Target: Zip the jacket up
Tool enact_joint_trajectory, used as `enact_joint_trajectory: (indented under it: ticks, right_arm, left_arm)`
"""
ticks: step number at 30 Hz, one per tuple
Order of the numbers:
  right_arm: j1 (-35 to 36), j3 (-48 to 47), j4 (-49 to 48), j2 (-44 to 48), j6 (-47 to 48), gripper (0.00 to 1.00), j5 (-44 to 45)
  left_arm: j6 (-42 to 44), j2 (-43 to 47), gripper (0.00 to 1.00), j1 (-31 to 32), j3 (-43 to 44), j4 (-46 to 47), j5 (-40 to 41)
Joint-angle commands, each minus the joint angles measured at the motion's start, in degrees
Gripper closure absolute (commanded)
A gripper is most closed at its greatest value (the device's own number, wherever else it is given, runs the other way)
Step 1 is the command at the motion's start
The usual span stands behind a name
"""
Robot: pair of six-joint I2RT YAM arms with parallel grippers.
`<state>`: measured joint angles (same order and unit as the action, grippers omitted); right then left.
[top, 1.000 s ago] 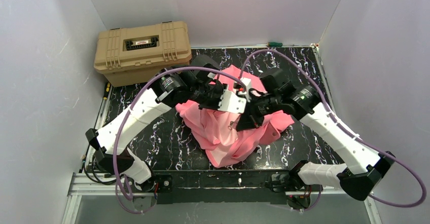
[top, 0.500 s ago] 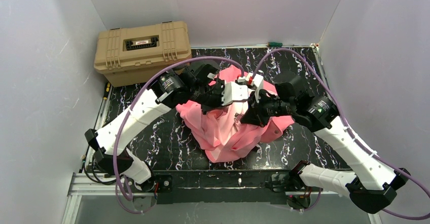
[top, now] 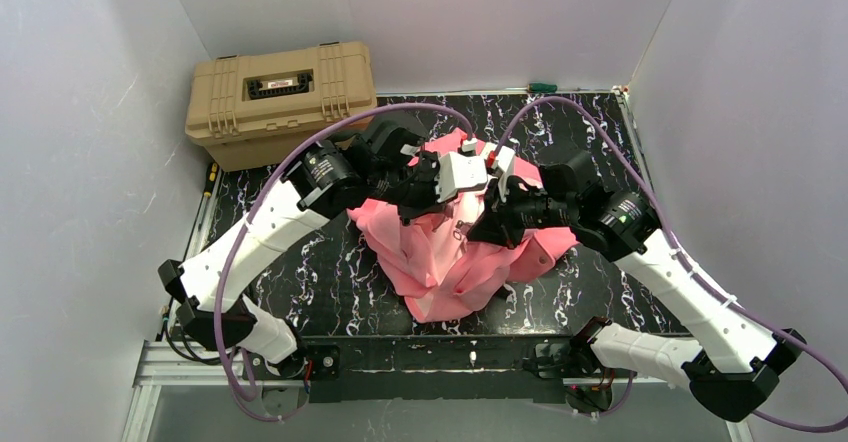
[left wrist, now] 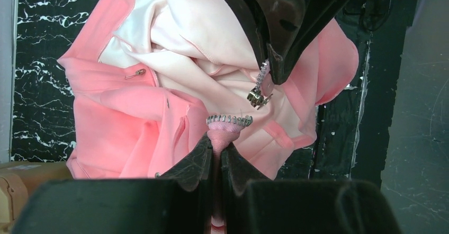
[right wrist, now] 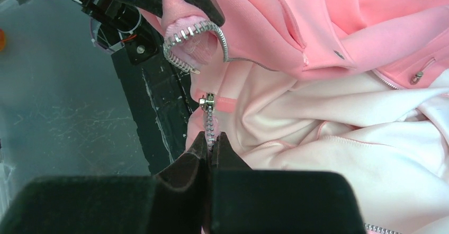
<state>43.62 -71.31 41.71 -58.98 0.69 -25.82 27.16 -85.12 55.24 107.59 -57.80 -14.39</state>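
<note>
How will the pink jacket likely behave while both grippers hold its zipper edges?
Probably floppy: the jacket hangs in loose folds below both pinches. Likely light, since the left gripper and right gripper each hold it by a thin edge. The zipper teeth curl, so may twist.

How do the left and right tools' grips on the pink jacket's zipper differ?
On the salmon-pink fabric jacket, the left tool pinches a bare-toothed zipper edge, the right tool the edge carrying the metal slider. The left tool's edge curls over; the right tool's runs straight. Both are shut, halves unjoined.
</note>
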Motion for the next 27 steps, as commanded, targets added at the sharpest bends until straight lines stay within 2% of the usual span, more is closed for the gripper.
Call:
enact_joint_trajectory:
  ticks: [1, 15, 27]
  right_arm:
    - [0.1, -2.2, -2.6, -0.6, -0.2, 0.99, -3.4]
    - [0.1, -7.7, 1.8, -4.4, 1.3, 0.99, -3.2]
    - [0.1, -6.5, 4.2, -3.4, 2.5, 0.99, -3.0]
  left_arm:
    - [-1.2, 4.1, 1.0, 0.5, -1.0, 1.4, -1.1]
    - [0.5, 4.2, 1.0, 3.0, -1.8, 1.4, 2.9]
    - [1.1, 3.4, 1.0, 3.3, -0.4, 1.8, 4.9]
